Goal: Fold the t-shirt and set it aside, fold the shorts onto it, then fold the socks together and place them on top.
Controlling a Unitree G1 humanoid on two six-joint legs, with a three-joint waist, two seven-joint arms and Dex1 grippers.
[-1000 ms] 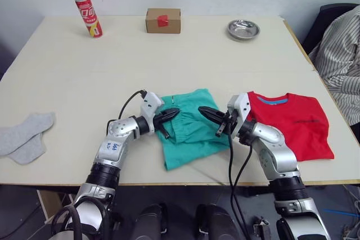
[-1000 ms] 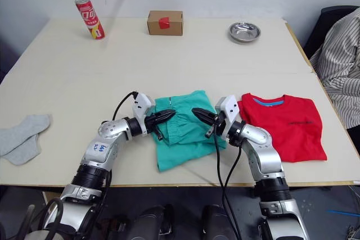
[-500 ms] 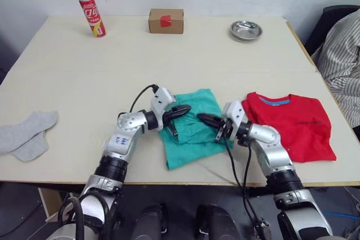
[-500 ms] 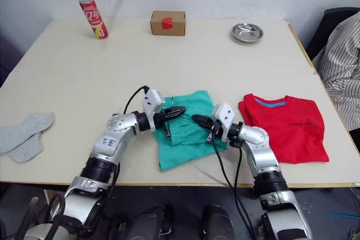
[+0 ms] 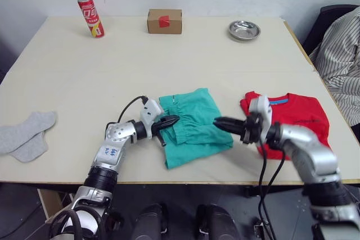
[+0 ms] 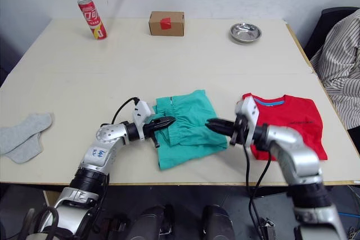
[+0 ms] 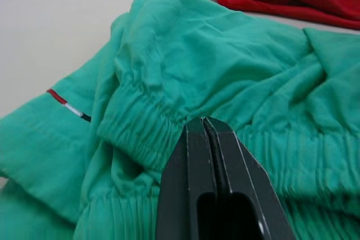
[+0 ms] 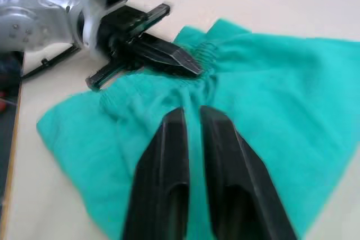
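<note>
While the left gripper (image 7: 203, 123) is shut and empty by the shorts' (image 5: 194, 125) waistband at nine o'clock, the right gripper (image 5: 218, 122), fingers nearly together and empty, risks unfolding them.

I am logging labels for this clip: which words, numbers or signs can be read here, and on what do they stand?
Red can: white lettering, too small to read.
Cardboard box: red mark, no readable text.
T-shirt: small dark chest print, unreadable.
Left arm sticker: blue handwriting, illegible.
Shorts: red, white and black tag, no words.
</note>
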